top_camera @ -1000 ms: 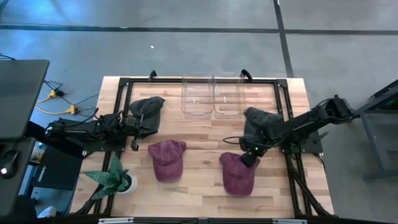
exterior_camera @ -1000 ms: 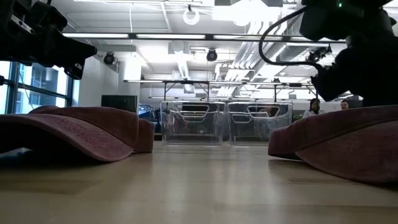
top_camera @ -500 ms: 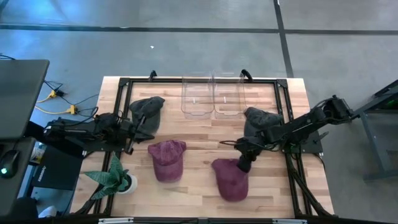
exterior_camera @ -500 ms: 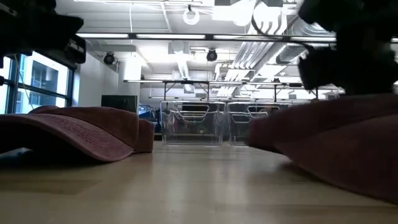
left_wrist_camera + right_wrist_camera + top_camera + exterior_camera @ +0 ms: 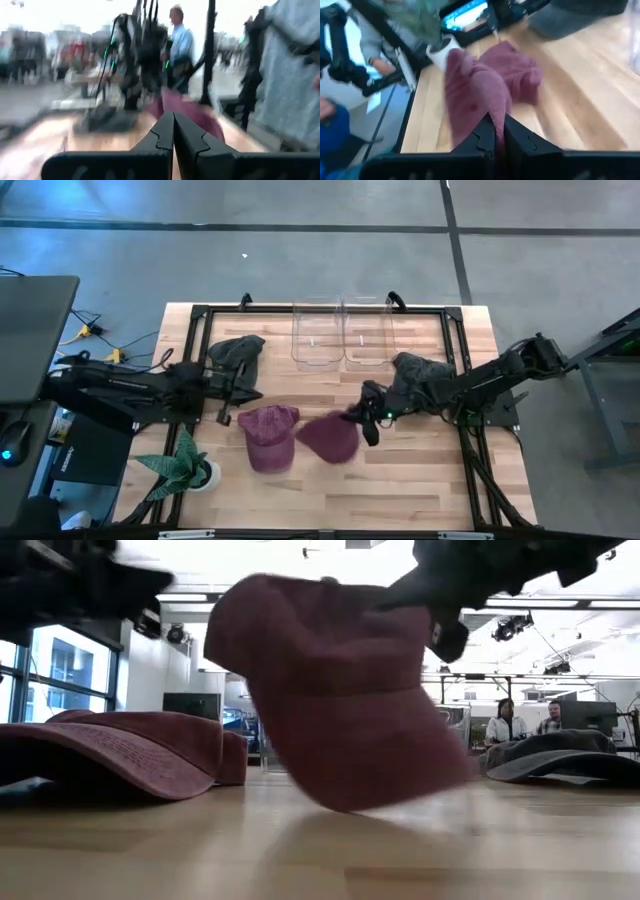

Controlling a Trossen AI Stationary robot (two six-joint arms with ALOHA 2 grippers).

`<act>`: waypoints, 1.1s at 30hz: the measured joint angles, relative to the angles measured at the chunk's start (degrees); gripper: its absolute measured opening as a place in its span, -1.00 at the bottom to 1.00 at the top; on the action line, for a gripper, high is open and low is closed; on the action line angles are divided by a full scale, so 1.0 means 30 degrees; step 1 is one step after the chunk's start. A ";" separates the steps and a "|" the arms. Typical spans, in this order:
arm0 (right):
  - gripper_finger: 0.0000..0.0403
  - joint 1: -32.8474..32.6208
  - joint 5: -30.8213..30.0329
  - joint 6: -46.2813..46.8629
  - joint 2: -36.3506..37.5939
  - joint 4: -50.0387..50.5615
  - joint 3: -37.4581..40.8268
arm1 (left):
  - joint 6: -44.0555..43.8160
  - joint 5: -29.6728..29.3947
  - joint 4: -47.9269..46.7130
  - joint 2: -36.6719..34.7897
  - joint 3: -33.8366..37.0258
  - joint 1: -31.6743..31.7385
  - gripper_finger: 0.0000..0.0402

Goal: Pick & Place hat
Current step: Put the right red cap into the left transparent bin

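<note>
My right gripper (image 5: 366,421) is over the table's middle, shut on a maroon hat (image 5: 330,438). In the low view this hat (image 5: 340,690) hangs tilted below the gripper (image 5: 440,605). A second maroon hat (image 5: 268,436) lies flat on the wood to its left. One dark grey hat (image 5: 237,352) lies at the far left. Another grey hat (image 5: 420,370) lies under my right arm. My left gripper (image 5: 245,393) is shut and holds nothing, beside the far-left grey hat. The left wrist view shows its closed fingers (image 5: 173,131) pointing at the held hat (image 5: 195,112). My right gripper pinches the maroon hat's right-hand edge (image 5: 492,116) between its two fingers, coming level from the table's right. Whether that edge is brim or crown, I cannot tell. The hat hangs tilted on the gripper's left side. Its lower rim (image 5: 350,802) is close above the table.
Two clear bins (image 5: 340,335) stand at the far middle. A potted plant (image 5: 185,468) sits at the near left corner. Black frame rails (image 5: 462,350) run along the table's sides. People show in the room beyond the table (image 5: 505,725).
My right gripper has taken hold of the near-right maroon hat. It has carried the hat toward the table's left and a little toward the far edge. The hat has come up off the wood and now hangs tilted. My left gripper has moved slightly toward the right.
</note>
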State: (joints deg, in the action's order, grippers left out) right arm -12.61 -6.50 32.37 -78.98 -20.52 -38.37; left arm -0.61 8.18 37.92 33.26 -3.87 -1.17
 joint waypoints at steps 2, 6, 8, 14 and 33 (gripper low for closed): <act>-0.97 0.0483 0.0776 0.0201 0.0066 -0.0076 0.0000 | 0.0187 -0.0352 0.0565 0.1788 -0.1037 0.0007 -1.00; -0.93 0.0972 0.0792 0.0201 0.0113 -0.0306 0.0000 | 0.1195 -0.0959 0.0417 0.5612 -0.3794 0.0007 -0.96; -0.92 0.1141 0.0809 0.0087 0.0117 -0.0326 0.0000 | 0.1759 -0.0859 0.0185 0.7568 -0.5404 0.0007 -0.87; -0.98 0.1024 0.0806 -0.0957 0.0630 -0.0284 0.0007 | 0.1773 -0.0940 -0.3505 1.1840 -1.0960 0.0007 -0.31; -0.97 -0.3716 -0.4823 -0.2633 0.5272 0.3467 0.0007 | 0.1526 0.6686 -0.7516 1.9998 -1.8640 -0.0958 0.05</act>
State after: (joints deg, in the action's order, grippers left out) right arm -23.76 -20.97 24.47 -63.16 -10.12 -38.35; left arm 3.97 28.24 15.37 93.26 -59.79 -4.04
